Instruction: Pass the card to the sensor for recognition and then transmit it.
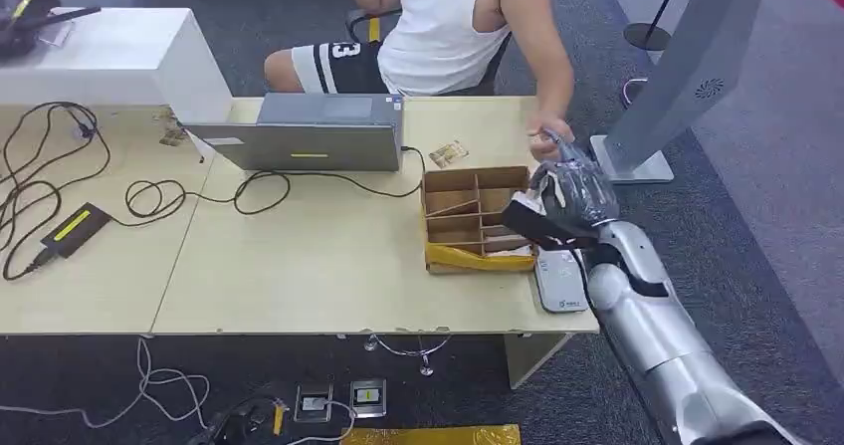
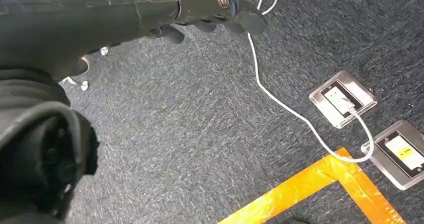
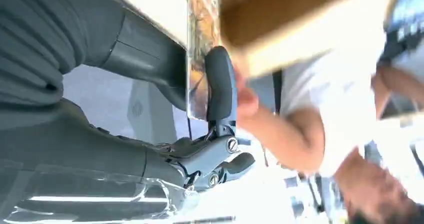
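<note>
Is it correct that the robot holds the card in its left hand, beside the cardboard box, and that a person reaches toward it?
Not quite: the right hand holds the card, pinched edge-on, as the right wrist view shows. The left hand hangs over the floor. The rest stands: the cardboard box is beside it, and the person's hand reaches toward it.

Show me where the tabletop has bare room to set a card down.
Bare: wooden tabletop between grey laptop and front edge, left of the brown cardboard divider box. Crowded: right end, with right hand, white card reader, person's hand.

Right hand [image 3: 200, 83] pinches the card [image 3: 199, 48]; a person's hand [image 3: 246, 101], blurred, seemingly touches it
</note>
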`<state>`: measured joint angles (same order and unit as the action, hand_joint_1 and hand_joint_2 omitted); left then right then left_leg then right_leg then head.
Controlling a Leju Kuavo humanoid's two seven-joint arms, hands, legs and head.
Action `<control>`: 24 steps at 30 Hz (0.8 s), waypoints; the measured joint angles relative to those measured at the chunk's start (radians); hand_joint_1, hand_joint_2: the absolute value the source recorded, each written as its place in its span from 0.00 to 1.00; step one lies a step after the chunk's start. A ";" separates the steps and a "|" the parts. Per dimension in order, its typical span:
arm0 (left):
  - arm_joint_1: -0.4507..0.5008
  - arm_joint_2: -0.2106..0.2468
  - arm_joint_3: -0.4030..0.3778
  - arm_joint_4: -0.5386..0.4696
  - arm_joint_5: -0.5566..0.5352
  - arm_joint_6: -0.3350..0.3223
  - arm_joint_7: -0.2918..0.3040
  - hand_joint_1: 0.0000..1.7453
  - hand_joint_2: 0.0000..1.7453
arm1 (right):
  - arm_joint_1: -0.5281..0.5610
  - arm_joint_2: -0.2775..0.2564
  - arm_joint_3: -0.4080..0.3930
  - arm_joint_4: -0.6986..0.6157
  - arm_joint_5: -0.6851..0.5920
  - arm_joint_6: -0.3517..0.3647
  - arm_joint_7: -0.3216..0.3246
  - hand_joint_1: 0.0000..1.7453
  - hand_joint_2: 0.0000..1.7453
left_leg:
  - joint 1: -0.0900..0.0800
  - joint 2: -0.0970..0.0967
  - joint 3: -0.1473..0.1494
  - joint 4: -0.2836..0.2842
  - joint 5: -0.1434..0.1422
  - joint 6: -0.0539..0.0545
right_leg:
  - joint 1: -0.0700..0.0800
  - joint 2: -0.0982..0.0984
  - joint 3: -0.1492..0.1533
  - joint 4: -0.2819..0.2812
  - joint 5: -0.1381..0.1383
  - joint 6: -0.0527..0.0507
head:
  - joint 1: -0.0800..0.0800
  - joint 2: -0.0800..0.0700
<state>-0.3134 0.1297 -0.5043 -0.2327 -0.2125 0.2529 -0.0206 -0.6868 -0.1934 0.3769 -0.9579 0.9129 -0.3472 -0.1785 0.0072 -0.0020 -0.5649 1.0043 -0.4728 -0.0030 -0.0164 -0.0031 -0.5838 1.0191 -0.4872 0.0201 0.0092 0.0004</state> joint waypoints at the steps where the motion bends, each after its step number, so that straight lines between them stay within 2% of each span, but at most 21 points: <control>1: 0.000 0.000 0.000 0.000 -0.001 0.000 0.000 0.00 0.00 | -0.015 -0.005 -0.009 -0.004 -0.006 -0.006 -0.002 0.96 1.00 | 0.000 0.000 0.000 0.000 0.000 0.000 | 0.000 0.000 0.000 0.000 0.000 0.000 | 0.000 0.000; 10: 0.000 -0.005 0.000 0.000 -0.016 0.003 0.000 0.00 0.00 | -0.160 -0.034 -0.075 -0.027 -0.036 -0.008 -0.031 0.96 1.00 | 0.000 0.000 0.000 0.000 0.000 0.000 | 0.000 0.000 0.000 0.000 0.000 0.000 | 0.000 0.000; 19: 0.000 -0.015 0.000 0.000 -0.026 0.006 0.000 0.00 0.00 | -0.258 -0.046 -0.087 -0.025 -0.041 0.011 -0.056 0.96 1.00 | 0.000 0.000 -0.001 0.000 0.000 0.000 | 0.000 0.000 0.000 0.000 0.000 0.000 | 0.000 0.000; 24: -0.002 -0.020 0.000 0.000 -0.039 0.000 0.000 0.00 0.00 | -0.318 -0.036 -0.073 0.064 -0.032 -0.013 -0.091 0.97 1.00 | 0.000 0.000 -0.001 0.000 0.000 0.000 | 0.000 0.000 0.000 0.000 0.000 0.000 | 0.000 0.000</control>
<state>-0.3152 0.1099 -0.5043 -0.2331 -0.2514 0.2533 -0.0206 -1.0047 -0.2296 0.3041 -0.8937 0.8808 -0.3598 -0.2693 0.0074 -0.0022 -0.5660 1.0043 -0.4728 -0.0030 -0.0163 -0.0034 -0.5842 1.0194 -0.4871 0.0201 0.0092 0.0000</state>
